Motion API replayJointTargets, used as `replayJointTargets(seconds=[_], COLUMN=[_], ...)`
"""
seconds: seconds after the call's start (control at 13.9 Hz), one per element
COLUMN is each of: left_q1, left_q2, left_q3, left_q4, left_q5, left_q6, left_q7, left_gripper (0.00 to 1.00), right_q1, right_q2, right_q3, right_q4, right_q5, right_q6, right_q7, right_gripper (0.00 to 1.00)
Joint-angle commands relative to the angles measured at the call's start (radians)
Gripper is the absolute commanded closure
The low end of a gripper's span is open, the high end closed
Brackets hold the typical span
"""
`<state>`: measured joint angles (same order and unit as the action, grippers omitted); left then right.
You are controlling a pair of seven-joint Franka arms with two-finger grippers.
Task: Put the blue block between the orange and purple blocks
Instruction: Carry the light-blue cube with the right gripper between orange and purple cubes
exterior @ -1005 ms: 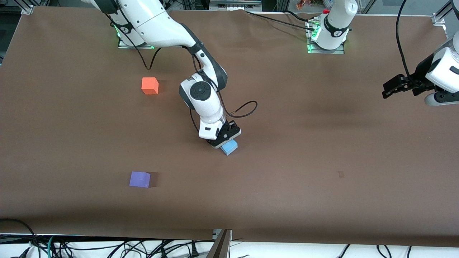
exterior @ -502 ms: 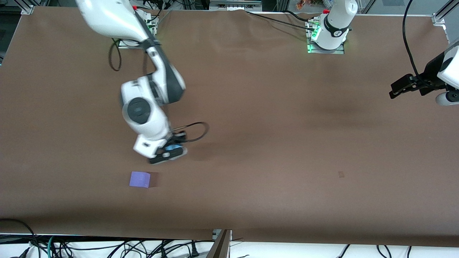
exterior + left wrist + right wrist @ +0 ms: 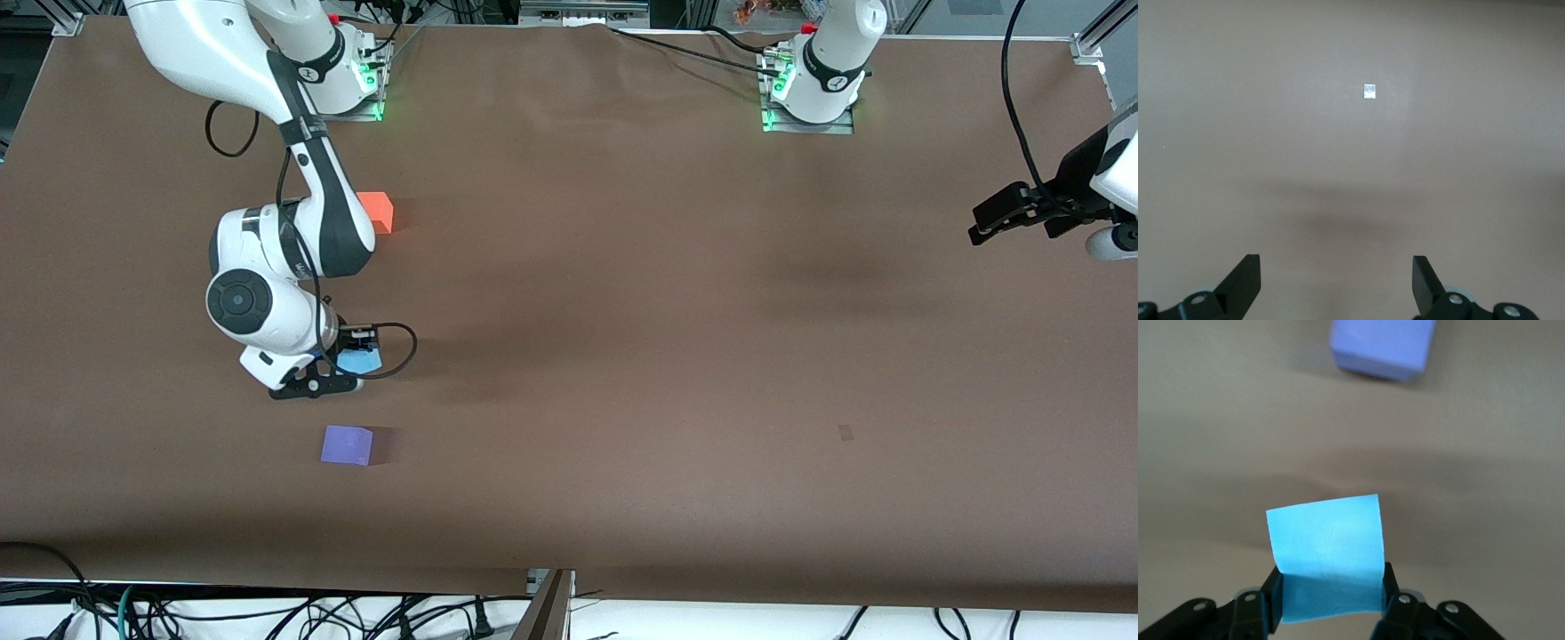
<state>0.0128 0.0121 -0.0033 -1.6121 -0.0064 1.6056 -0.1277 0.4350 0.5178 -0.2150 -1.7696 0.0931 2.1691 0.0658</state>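
Right pincer clamped on blue block

right gripper | carried blue block toward right arm's end | orange block uncovered again

Sky-blue cube held aloft between orange cube and purple cube.

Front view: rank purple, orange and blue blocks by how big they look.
1. purple block, fully visible, looks largest.
2. orange block, partly hidden by the right arm.
3. blue block, mostly covered by the right gripper holding it.
The ranking reflects occlusion; true sizes may match.
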Motion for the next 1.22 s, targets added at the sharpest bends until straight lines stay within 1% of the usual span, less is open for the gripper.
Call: replayJointTargets(seconds=[0.0,0.14,0.43,0.72,0.79,0.86,0.93,1.0,1.08,1.15], left_q1=[0.007,0.006,0.003,0.003,0.001,0.001,-0.001,-0.001,-0.001,0.001], left_q2=[0.034,0.034,0.038,0.038,0.038,0.038,0.038,0.038,0.038,0.038], left_q3=[-0.007,-0.017,-0.015,-0.015,-0.015,-0.015,-0.015,-0.015,-0.015,-0.015], left_q4=[0.034,0.035,0.064,0.064,0.066,0.064,0.064,0.064,0.064,0.064], left_q5=[-0.023,-0.018,-0.023,-0.027,-0.026,-0.026,-0.026,-0.026,-0.026,-0.026], left_q6=[-0.013,-0.013,-0.015,-0.018,-0.018,-0.018,-0.018,-0.018,-0.018,-0.018], left_q7=[0.017,0.017,0.017,0.016,0.016,0.016,0.016,0.016,0.016,0.016], left_gripper=[0.0,0.0,0.0,0.0,0.0,0.0,0.0,0.0,0.0,0.0], right_q1=[0.011,0.011,0.011,0.013,0.013,0.014,0.016,0.016,0.016,0.016], right_q2=[-0.105,-0.12,-0.145,-0.16,-0.162,-0.162,-0.166,-0.17,-0.176,-0.18], right_q3=[-0.009,-0.015,-0.018,-0.015,-0.011,-0.006,-0.006,-0.004,-0.006,-0.006], right_q4=[-0.206,-0.264,-0.313,-0.382,-0.396,-0.405,-0.404,-0.392,-0.371,-0.346], right_q5=[0.013,0.014,0.027,0.027,0.027,0.027,0.025,0.025,0.025,0.024], right_q6=[0.135,0.185,0.199,0.273,0.291,0.301,0.301,0.293,0.291,0.276], right_q7=[0.009,0.011,0.103,0.17,0.186,0.206,0.216,0.221,0.235,0.23], right_gripper=[0.94,0.94,0.94,0.93,0.91,0.82,0.53,0.19,0.02,0.01])
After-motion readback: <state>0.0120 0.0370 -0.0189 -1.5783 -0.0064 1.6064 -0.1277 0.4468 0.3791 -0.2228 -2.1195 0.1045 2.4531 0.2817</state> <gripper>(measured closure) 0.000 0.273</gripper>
